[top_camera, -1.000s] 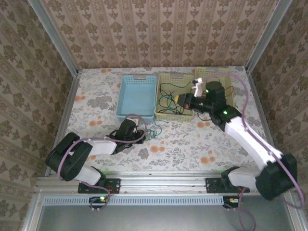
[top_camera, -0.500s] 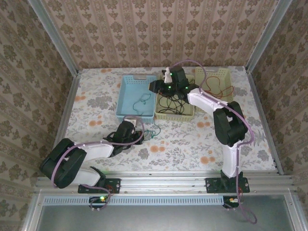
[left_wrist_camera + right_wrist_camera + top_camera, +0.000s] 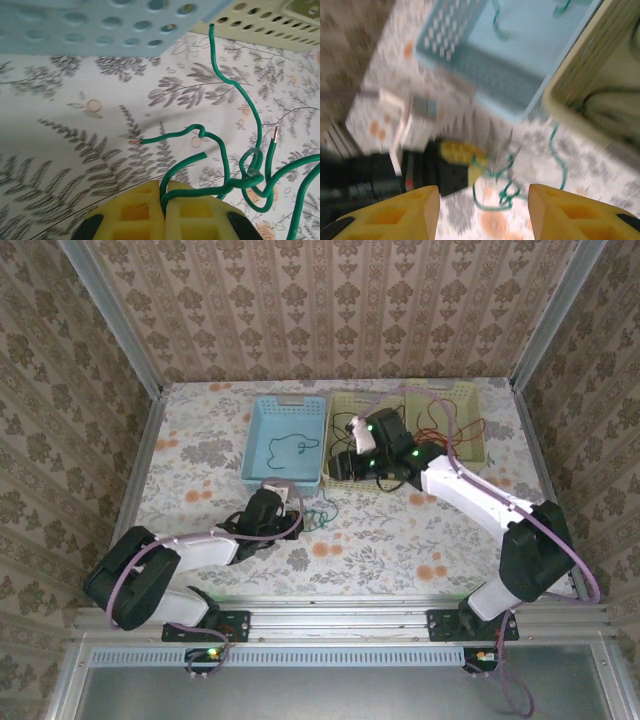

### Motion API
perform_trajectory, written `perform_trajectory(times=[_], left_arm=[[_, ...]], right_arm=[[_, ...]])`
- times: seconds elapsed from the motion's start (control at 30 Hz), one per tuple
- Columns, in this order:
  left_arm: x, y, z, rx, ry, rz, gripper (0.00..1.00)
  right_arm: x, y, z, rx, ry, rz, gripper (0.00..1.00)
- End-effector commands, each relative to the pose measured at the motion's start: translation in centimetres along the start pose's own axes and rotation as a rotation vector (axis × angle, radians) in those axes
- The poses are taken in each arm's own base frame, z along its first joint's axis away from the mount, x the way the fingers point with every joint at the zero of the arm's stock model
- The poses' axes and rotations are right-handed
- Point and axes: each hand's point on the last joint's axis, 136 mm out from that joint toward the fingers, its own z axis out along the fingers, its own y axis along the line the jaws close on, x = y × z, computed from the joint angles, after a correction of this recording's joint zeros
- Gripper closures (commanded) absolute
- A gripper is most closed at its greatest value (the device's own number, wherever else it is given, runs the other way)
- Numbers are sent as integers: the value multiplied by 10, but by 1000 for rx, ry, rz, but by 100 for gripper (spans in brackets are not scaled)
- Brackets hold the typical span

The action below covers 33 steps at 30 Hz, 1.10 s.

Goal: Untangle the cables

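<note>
A tangle of green cable (image 3: 245, 170) lies on the flowered table in front of the baskets, and it also appears as the green tangle (image 3: 322, 512) and green tangle (image 3: 505, 192). My left gripper (image 3: 165, 192) is shut on one strand of it, low over the table; the left gripper (image 3: 297, 514) sits just left of the knot. My right gripper (image 3: 482, 210) is open and empty, hovering as the right gripper (image 3: 348, 462) over the front of the middle basket. One green cable (image 3: 283, 448) lies loose in the blue basket (image 3: 262, 462). Black cables (image 3: 362, 445) fill the middle yellow basket (image 3: 345, 400). Red cables (image 3: 440, 430) lie in the right yellow basket (image 3: 475, 390).
The three baskets stand side by side at the back of the table. The blue basket wall (image 3: 100, 25) and yellow basket wall (image 3: 270, 27) stand close beyond the tangle. Metal frame posts and patterned walls enclose the table. Open table lies to the front right (image 3: 420, 540).
My right arm swung from the yellow baskets to over the blue basket, opened, left a green cable there, and has now come back over the middle basket. The left arm has stayed put.
</note>
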Motion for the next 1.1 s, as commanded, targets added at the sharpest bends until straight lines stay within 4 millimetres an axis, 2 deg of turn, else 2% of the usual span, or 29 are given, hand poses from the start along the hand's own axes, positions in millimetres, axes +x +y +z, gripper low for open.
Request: perform_trajectory(times=[0.0, 0.1, 0.33, 0.47, 0.5, 0.7, 0.93, 1.07], left_arm=[[-1, -12, 4, 36, 26, 46, 100], [-2, -15, 7, 45, 34, 52, 100], [-5, -19, 9, 47, 27, 57, 100], [-1, -20, 11, 50, 38, 60, 100], [-1, -20, 10, 50, 38, 60, 100], [1, -20, 10, 46, 44, 65, 100], [3, -18, 10, 37, 49, 64, 100], [3, -2, 9, -42, 39, 26, 100]], right_arm=[[62, -17, 19, 80, 239, -100, 50], [60, -23, 32, 99, 256, -122, 52], [74, -38, 59, 113, 343, -107, 56], [70, -37, 67, 91, 323, -103, 58], [63, -33, 70, 73, 295, -106, 59], [57, -23, 70, 21, 256, -104, 75], [56, -21, 67, 13, 239, -107, 92], [52, -28, 52, 63, 195, -109, 97]])
